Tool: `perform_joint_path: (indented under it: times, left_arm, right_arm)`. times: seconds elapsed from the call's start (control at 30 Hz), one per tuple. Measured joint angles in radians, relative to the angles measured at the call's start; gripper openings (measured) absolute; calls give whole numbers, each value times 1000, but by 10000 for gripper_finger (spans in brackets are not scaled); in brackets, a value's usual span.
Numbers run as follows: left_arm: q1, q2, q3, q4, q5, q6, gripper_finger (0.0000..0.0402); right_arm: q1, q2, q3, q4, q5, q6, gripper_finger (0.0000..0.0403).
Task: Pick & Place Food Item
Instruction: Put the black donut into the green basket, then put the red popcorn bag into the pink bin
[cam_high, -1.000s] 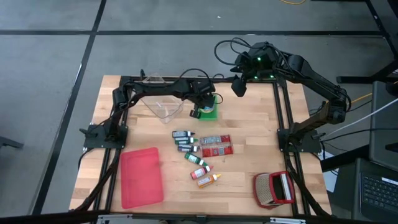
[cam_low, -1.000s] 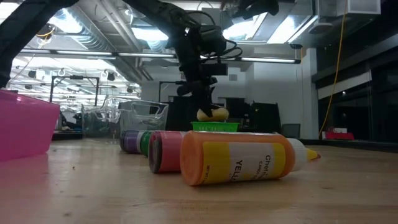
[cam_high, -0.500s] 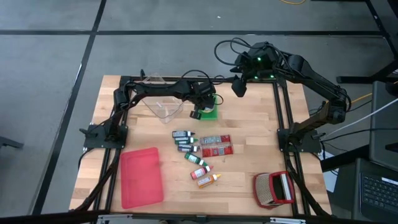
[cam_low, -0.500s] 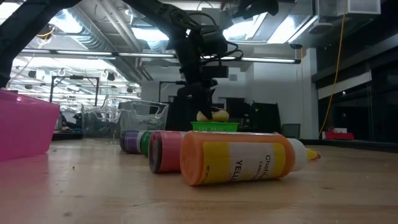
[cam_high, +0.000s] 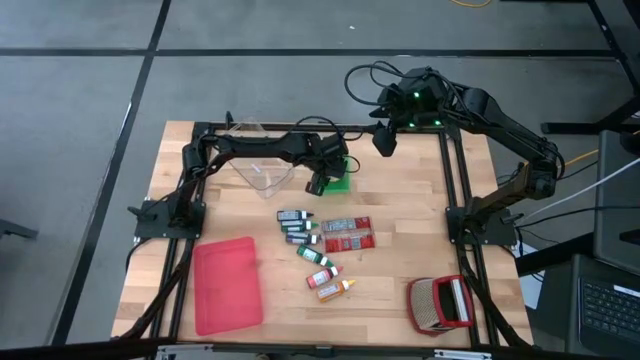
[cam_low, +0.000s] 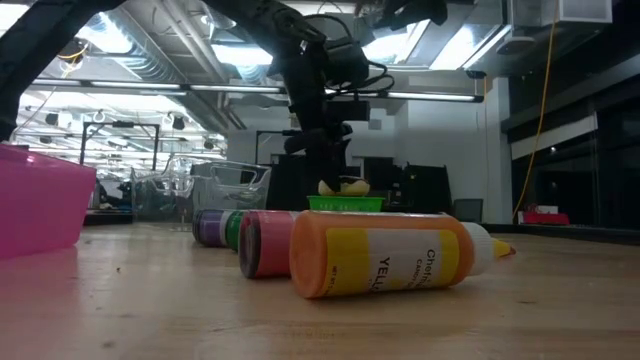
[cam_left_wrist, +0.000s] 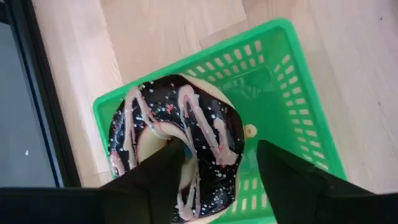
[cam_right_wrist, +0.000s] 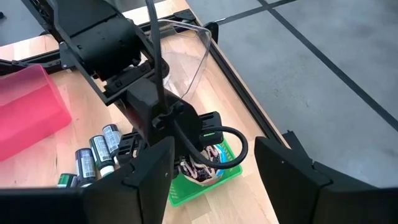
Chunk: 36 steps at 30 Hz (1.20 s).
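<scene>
A chocolate-iced doughnut (cam_left_wrist: 186, 118) with pink stripes lies in a small green basket (cam_left_wrist: 292, 93) at the table's far middle (cam_high: 342, 180), its edge over the basket's rim. In the low view the doughnut (cam_low: 340, 186) peeks above the basket (cam_low: 345, 203). My left gripper (cam_left_wrist: 221, 149) is open above it, pointing steeply down, with one finger in the doughnut's hole and the other outside the ring. My right gripper (cam_high: 384, 138) hangs open high over the table's far edge and holds nothing. My left gripper has one fingertip (cam_left_wrist: 174, 155) in the doughnut's hole, and I cannot tell whether it touches the ring. The other finger (cam_left_wrist: 273, 162) stands clear of the doughnut's outer edge (cam_left_wrist: 239, 146). The doughnut rests in the basket.
A clear plastic container (cam_high: 265, 165) stands just left of the basket. Small bottles (cam_high: 310, 245) and red packets (cam_high: 347, 235) lie mid-table, a pink tray (cam_high: 228, 283) near left, a red-rimmed holder (cam_high: 440, 303) near right. Black frame rails (cam_high: 455, 190) run along both sides.
My left gripper has opened over the basket and let go of the doughnut. The doughnut has sunk a little lower behind the basket's rim.
</scene>
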Motion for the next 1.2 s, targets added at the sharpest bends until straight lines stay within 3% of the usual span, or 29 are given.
perform_joint_path:
  times: [0.4, 0.5, 0.67, 0.9, 1.0, 1.2]
  left_arm:
    - [-39, -63, 0, 15, -120, -29, 229]
    - [-57, -123, 0, 18, -32, -113, 224]
    - [-84, -285, 0, 58, 229, -281, 217]
    - [-184, -543, 0, 97, 266, -379, 216]
    - [-255, -630, 0, 93, 212, -433, 216]
    - [-474, -691, 0, 71, -16, -487, 214]
  right_arm:
    - [16, 0, 0, -14, -3, 5, 226]
    - [29, 0, 0, -12, -3, -4, 226]
    - [61, 0, 0, 10, -2, -36, 226]
    - [156, 0, 0, 59, -3, -73, 226]
    - [200, 1, 0, 66, -3, -78, 226]
    - [324, 39, 2, 130, 6, -79, 226]
